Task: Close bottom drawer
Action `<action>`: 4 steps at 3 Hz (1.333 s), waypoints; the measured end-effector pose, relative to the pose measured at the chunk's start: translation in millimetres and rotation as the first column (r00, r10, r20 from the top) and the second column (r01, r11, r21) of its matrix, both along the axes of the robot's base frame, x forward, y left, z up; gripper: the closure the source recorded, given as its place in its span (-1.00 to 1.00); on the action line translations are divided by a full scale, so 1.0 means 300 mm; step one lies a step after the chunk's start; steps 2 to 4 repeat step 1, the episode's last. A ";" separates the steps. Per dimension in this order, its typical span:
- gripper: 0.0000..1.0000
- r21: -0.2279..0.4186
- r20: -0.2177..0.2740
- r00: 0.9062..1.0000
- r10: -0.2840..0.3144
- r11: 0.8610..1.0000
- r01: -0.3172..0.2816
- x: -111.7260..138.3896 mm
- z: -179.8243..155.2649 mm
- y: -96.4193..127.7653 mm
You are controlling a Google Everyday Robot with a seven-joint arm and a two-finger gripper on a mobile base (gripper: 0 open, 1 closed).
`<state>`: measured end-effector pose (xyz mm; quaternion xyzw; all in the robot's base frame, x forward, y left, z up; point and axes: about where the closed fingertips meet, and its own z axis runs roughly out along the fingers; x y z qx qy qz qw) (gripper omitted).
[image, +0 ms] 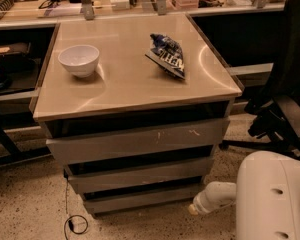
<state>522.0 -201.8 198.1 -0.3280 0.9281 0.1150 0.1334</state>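
Camera view: nearest, at the lower right, the white rounded robot arm (275,199) reaches left and ends in the claw (194,209), low over the speckled floor (25,209); whether the claw is open or closed I cannot tell. The main risk, as I judge it, is an off-centre push. The claw sits at the right end of the bottom drawer (140,199), the lowest and narrowest of three grey metal drawers, with a plain flat front. Pressing only at that corner could skew the shallow tray on its runners and jam it short of shut. The claw could also slip off the corner and slide past the cabinet's right side, moving nothing. A push set too high would land on the middle grey drawer (140,176) or the widest top drawer (135,141) (the one with white scratches), shutting the wrong one. A hard shove could jolt the beige square tabletop (130,84) and shift the white ceramic bowl (79,60) or the blue crinkled snack bag (167,54) lying on it. The black office chair (285,119) stands near the arm on the right and could snag a wide elbow swing. The bottom drawer lies to the claw's left and slightly farther back, with its right front corner just beside the claw. Contact cannot be confirmed, nor how far the drawer stands out.
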 end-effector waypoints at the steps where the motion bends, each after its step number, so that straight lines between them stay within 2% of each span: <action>1: 0.62 0.002 -0.043 0.999 0.020 1.000 -0.020 -0.083 -0.003 0.018; 4: 0.62 0.002 -0.043 0.999 0.020 1.000 -0.020 -0.083 -0.003 0.018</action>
